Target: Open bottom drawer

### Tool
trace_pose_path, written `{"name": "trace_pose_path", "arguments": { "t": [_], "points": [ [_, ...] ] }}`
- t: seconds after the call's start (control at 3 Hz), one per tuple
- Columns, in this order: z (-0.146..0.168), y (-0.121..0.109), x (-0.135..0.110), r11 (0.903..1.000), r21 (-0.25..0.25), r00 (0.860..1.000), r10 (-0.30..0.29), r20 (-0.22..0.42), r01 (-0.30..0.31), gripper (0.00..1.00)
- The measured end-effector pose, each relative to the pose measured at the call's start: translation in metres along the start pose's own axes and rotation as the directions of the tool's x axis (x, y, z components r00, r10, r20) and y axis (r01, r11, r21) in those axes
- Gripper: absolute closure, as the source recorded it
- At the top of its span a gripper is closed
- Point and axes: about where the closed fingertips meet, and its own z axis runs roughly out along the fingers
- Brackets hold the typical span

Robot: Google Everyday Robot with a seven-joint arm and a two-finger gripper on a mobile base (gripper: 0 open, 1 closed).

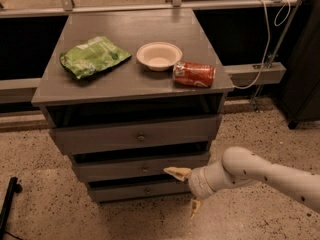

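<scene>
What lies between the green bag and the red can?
A white bowl, camera view. The gripper hangs at the right end of the bottom drawer.

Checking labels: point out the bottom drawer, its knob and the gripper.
bottom drawer (117,192): camera view, left part of its front.
knob (147,190): camera view, its centre.
gripper (180,193): camera view, midway between open fingertips, at drawer's right end.

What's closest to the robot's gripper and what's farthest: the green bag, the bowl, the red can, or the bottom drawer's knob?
From the gripper, open and low down:
1. Bottom drawer knob, just left of it.
2. Can, up top, right.
3. Bowl, up top, middle.
4. Bag, up top, left.
</scene>
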Motion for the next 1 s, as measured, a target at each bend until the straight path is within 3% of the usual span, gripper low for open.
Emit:
{"name": "trace_pose_path", "arguments": {
  "t": [0.33, 0.67, 1.0],
  "points": [
    [0.007, 0.004, 0.005, 0.9997, -0.018, 1.000, -0.015, 0.012, 0.015, 0.00],
    [0.031, 0.003, 0.021, 0.9972, -0.075, 0.998, -0.001, 0.068, 0.007, 0.00],
    [0.100, 0.002, 0.067, 0.9957, -0.092, 0.988, 0.004, 0.154, 0.011, 0.00]
  ]
}}
